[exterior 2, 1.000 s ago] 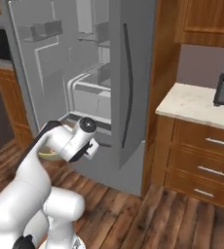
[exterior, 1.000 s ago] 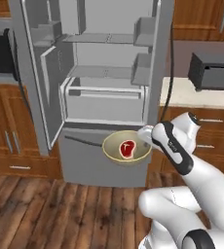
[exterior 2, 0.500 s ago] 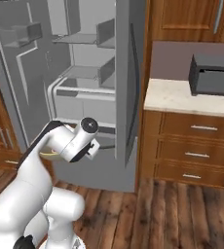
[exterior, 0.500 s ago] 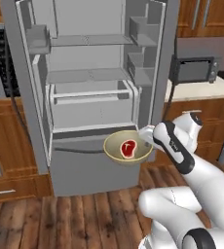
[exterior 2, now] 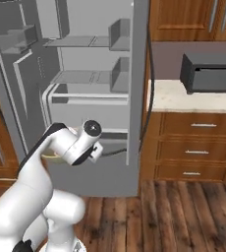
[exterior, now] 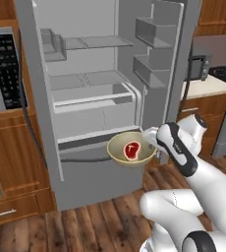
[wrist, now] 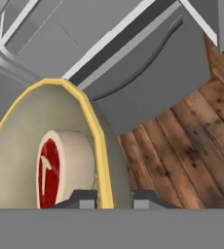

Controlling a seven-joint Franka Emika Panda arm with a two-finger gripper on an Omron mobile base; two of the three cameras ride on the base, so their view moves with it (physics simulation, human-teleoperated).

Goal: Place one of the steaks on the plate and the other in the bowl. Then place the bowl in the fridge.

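The tan bowl (exterior: 123,153) hangs in front of the open fridge (exterior: 90,98), level with the lower drawer. One red steak (exterior: 132,150) with a pale fat rim lies inside it. My gripper (exterior: 152,142) is shut on the bowl's right rim. In the hand view the fingertips (wrist: 82,198) straddle the yellow-edged rim of the bowl (wrist: 100,146), with the steak (wrist: 55,168) just left of it. In the right base view the arm covers most of the bowl (exterior 2: 51,156), in front of the fridge (exterior 2: 85,74). The plate is out of view.
Both fridge doors stand wide open, with door bins (exterior: 152,54) on the right one. A built-in microwave (exterior: 4,69) sits in the wood cabinets to the left. A counter (exterior 2: 193,96) with a dark toaster oven (exterior 2: 211,74) lies to the right. The floor is wooden.
The whole picture has shifted because the base has driven; the fridge now stands closer and more squarely ahead. The bowl with the steak stays in the shut gripper.
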